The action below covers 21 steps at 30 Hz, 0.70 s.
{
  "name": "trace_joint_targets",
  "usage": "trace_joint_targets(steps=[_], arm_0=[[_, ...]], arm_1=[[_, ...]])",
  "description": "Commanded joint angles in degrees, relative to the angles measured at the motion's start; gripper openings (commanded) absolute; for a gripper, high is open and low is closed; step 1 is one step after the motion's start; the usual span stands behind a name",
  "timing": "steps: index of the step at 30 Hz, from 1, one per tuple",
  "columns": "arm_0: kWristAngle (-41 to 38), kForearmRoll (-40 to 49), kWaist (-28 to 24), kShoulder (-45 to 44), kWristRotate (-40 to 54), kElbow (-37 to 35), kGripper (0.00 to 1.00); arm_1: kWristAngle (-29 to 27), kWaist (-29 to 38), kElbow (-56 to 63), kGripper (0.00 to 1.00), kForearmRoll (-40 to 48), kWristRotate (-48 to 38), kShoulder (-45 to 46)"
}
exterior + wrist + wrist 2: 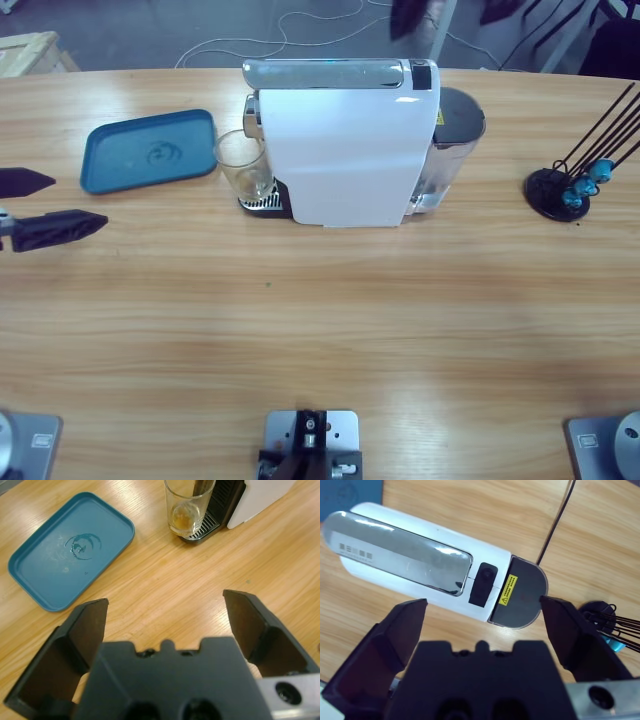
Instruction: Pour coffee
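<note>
A shallow layer of coffee (181, 524) already lies in the glass (188, 506) on the machine's drip grate (204, 527). My left pincer (165, 612) gapes wide and empty, well short of it; my right pincer (482, 615), equally wide, hangs above the coffee machine (425, 567). Fetching the glass remains, I judge.

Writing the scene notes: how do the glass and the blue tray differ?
The glass is clear, tall and upright on the coffee machine's drip grille; the tray is opaque blue, flat and lies on the table. The glass holds a shallow layer of coffee; the tray holds nothing. No gripper touches either.
</note>
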<state>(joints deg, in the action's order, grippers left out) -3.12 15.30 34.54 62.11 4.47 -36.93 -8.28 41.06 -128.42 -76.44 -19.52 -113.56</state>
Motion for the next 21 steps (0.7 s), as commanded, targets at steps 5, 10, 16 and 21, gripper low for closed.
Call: trace_joint_targets(steps=[5,10,16,21], arm_0=[[-2.7,-1.4,0.4,3.4,0.2,-0.3,0.987],[-3.3,-1.5,0.4,3.6,0.1,-1.2,0.987],[-3.4,-1.3,0.4,4.8,0.2,-1.0,0.987],[-3.4,-1.3,0.5,4.3,0.2,-1.0,0.987]], arm_1=[[0.1,0.6,23.1,1.000,14.1,-0.6,16.6],[4.6,1.1,48.9,1.000,31.2,0.4,33.2],[3.2,3.1,71.1,1.000,49.1,2.9,44.9],[2.3,3.1,84.4,1.000,61.5,2.9,53.3]])
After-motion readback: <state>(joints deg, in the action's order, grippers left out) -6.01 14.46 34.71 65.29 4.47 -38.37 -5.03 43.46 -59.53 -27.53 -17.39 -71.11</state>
